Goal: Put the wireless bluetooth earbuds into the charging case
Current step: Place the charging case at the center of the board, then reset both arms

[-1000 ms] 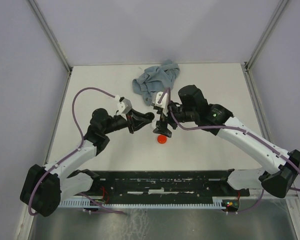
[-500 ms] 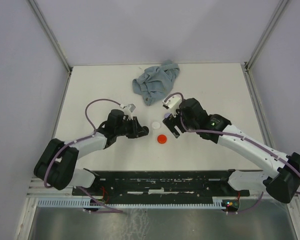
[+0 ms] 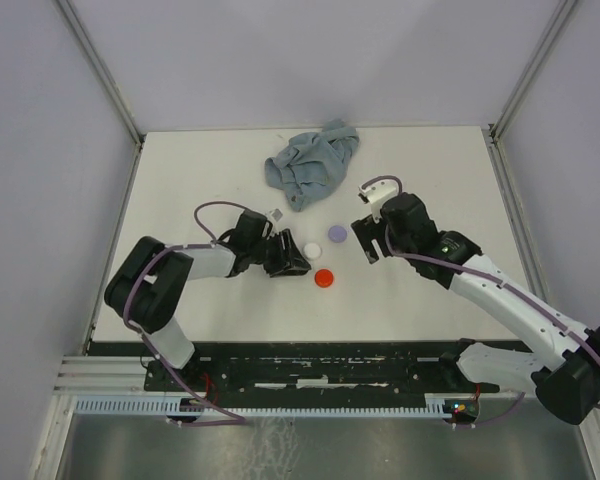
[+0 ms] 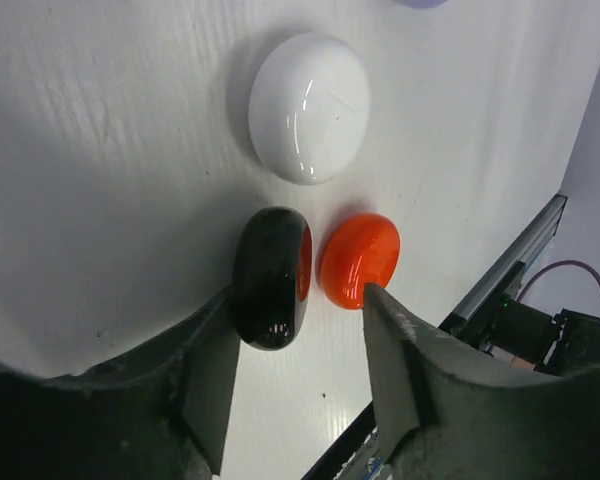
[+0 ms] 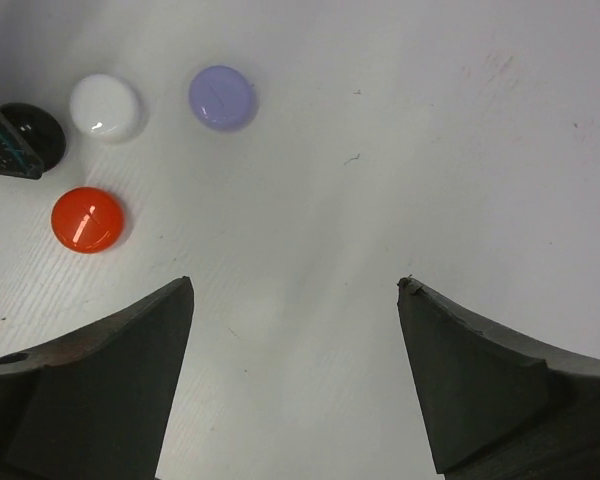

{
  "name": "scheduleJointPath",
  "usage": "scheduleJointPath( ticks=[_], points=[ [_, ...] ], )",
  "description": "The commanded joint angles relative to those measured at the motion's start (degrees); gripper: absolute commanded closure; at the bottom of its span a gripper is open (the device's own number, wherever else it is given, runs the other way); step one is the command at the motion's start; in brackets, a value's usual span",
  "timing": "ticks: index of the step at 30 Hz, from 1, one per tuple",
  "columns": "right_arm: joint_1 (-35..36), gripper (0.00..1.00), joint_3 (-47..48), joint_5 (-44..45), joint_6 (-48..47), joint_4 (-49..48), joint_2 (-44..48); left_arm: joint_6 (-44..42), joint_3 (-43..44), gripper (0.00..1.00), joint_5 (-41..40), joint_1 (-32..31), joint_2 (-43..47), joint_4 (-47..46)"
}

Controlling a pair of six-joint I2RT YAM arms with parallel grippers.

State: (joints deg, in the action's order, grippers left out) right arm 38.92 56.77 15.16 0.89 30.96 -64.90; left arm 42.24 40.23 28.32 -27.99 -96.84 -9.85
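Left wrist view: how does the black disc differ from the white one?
The black disc is dark, with a red reflection on its side; the white disc is plain white. The black disc sits between the left gripper's parted fingers; the white disc lies beyond them. The white disc shows a full round dome, the black disc a narrower oval, possibly tipped. Both are glossy and rest on the table.

White arms [image 3: 510,305], black joints [image 3: 405,218] (purple cables [image 3: 218,204])
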Motion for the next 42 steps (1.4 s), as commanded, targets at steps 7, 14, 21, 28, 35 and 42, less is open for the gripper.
scheduleJointPath(
  ticks=[7, 14, 21, 28, 35, 42],
  points=[
    [-8.81, 0.06, 1.26, 3.74, 6.64, 4.03, 0.02, 0.82, 2.14, 0.12, -15.42, 4.95, 5.91, 17.77],
    [-16.90, 0.01, 6.21, 3.65, 17.11, 12.04, -4.92, -5.17, 4.88, 0.01, -23.12, 13.64, 17.23, 30.10],
    [-17.91, 0.01, 9.01, 18.52, 21.04, 12.38, -0.99, -12.63, 12.32, 0.01, -34.06, 19.80, 33.77, 40.96],
    [-17.95, 0.01, 12.58, 22.05, 16.21, 8.27, 7.49, -19.38, 21.29, 0.01, -47.11, 19.87, 44.97, 42.89],
    [-17.97, 0.01, 14.73, 22.39, 14.88, 3.86, 9.42, -23.34, 27.87, 0.01, -47.23, 19.82, 46.37, 42.28],
    [-17.98, 0.01, 12.91, 20.22, 15.17, 0.97, 10.65, -22.80, 26.81, 0.01, -44.79, 19.78, 46.51, 40.84]
  ],
)
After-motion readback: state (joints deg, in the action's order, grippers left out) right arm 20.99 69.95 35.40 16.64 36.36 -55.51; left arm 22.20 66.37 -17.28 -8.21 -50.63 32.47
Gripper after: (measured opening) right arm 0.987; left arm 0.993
